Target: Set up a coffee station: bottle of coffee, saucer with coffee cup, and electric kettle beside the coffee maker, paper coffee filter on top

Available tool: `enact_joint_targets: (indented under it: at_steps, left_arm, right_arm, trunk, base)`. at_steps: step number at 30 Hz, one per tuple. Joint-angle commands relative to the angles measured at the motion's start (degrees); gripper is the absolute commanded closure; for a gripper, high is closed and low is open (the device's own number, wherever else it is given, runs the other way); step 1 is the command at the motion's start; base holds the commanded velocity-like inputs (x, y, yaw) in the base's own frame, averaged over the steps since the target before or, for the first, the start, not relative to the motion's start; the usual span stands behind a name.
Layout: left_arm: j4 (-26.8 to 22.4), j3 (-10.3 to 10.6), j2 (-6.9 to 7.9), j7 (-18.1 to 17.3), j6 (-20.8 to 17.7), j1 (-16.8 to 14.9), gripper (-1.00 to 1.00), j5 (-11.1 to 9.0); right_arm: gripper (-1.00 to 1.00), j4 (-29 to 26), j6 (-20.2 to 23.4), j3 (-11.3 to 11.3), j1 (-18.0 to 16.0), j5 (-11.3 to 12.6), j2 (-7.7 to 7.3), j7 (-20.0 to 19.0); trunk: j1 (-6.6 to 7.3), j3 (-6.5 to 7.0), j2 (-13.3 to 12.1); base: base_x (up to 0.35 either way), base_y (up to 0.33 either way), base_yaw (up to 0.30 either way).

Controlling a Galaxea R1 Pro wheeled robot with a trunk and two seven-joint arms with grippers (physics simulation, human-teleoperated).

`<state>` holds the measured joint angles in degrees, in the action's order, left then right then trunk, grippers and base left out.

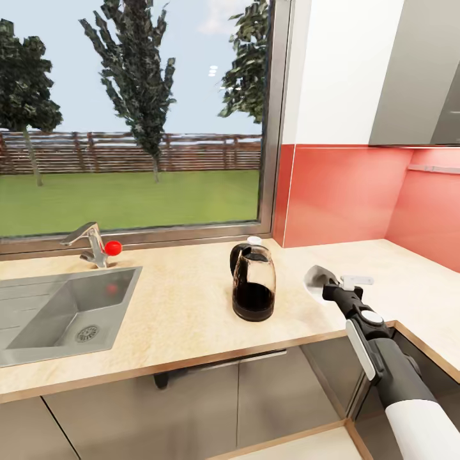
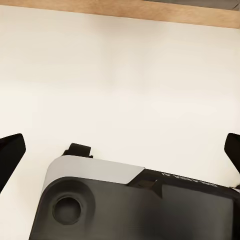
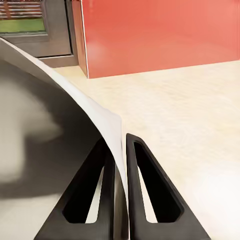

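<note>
— What do we hold in the right fingers (image 3: pixel 119 200)?

— A thin white rim, pinched between the two pads: they are closed on the saucer (image 3: pixel 45 150). In the head view the saucer (image 1: pixel 314 280) stands on edge just past our fingertips, over the table (image 1: pixel 185 306), whether touching it or just above we cannot tell.

— And the left fingers (image 2: pixel 120 155)?

— Spread wide; the two dark tips sit at the far sides of the left wrist view with nothing between them, only a pale surface beyond and part of our own body below.

— Where is the electric kettle (image 1: pixel 253 281)?

— Upright on the table, near the inner side of our right fingers and apart from them, toward the sink (image 1: pixel 57 313).

— So which step are we on?

— We judge it to be placing the saucer. No coffee maker is to be seen here, so the spot beside it is not settled.

— What does the next move call for?

— Turning the wrist so the saucer lies flat, lowering it until it rests on the table, then parting the fingers. A tilted release could let it roll or clatter.
</note>
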<state>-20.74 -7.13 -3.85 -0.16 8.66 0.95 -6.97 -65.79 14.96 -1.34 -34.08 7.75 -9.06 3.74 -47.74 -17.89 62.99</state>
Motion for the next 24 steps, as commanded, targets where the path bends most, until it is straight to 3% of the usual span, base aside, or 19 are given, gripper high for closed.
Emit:
enact_joint_targets:
  at_steps: [1, 5, 7, 8, 12, 14, 15, 16, 19, 24]
  left_arm:
    - [-0.1, 0.0, -0.02, 0.0, 0.0, 0.0, -1.00, -0.6]
    - [-0.1, 0.0, -0.02, 0.0, 0.0, 0.0, -1.00, -0.6]
    - [-0.1, 0.0, -0.02, 0.0, 0.0, 0.0, -1.00, -0.6]
    - [-0.1, 0.0, -0.02, 0.0, 0.0, 0.0, -1.00, -0.6]
    - [-0.1, 0.0, -0.02, 0.0, 0.0, 0.0, -1.00, -0.6]
    - [-0.1, 0.0, -0.02, 0.0, 0.0, 0.0, -1.00, -0.6]
    - [-0.1, 0.0, -0.02, 0.0, 0.0, 0.0, -1.00, -0.6]
    - [-0.1, 0.0, -0.02, 0.0, 0.0, 0.0, -1.00, -0.6]
    - [-0.1, 0.0, -0.02, 0.0, 0.0, 0.0, -1.00, -0.6]
    - [-0.1, 0.0, -0.02, 0.0, 0.0, 0.0, -1.00, -0.6]
  right_arm:
    - [1.00, -0.4, 0.3, 0.1, 0.0, 0.8, -0.04, 0.3]
    - [1.00, -4.7, 1.6, 0.0, 0.1, 0.8, -0.17, 0.3]
    - [1.00, -7.4, 5.1, 0.0, 0.1, 0.9, -0.23, 0.3]
    - [1.00, -11.3, 11.4, -0.2, 0.2, 1.0, -0.35, -0.1]
    - [1.00, -15.3, 15.5, -0.6, 0.3, 1.1, -0.47, -4.3]
    - [1.00, -17.7, 18.1, -3.5, 0.4, 1.1, -0.68, -9.7]
    - [1.00, -20.8, 23.6, -9.3, 0.9, 0.9, -0.82, -17.1]
    - [1.00, -21.3, 24.6, -10.3, 1.1, 0.9, -0.84, -18.3]
    - [1.00, -22.0, 25.8, -11.6, 1.3, 0.7, -0.84, -20.0]
    - [1.00, -22.1, 26.2, -12.0, 1.4, 0.7, -0.79, -20.5]
  trunk:
    - [-0.01, -0.06, 0.0]
    - [-0.01, -0.06, 0.0]
    - [-0.01, -0.06, 0.0]
    - [-0.01, -0.06, 0.0]
    - [-0.01, -0.06, 0.0]
    - [-0.01, -0.06, 0.0]
    - [-0.01, -0.06, 0.0]
    - [-0.01, -0.06, 0.0]
    - [-0.01, -0.06, 0.0]
    - [-0.01, -0.06, 0.0]
  base:
    - [0.000, 0.000, 0.000]
    - [0.000, 0.000, 0.000]
    - [0.000, 0.000, 0.000]
    - [0.000, 0.000, 0.000]
    - [0.000, 0.000, 0.000]
    - [0.000, 0.000, 0.000]
    - [0.000, 0.000, 0.000]
    - [0.000, 0.000, 0.000]
    - [0.000, 0.000, 0.052]
    - [-0.003, -0.002, 0.184]
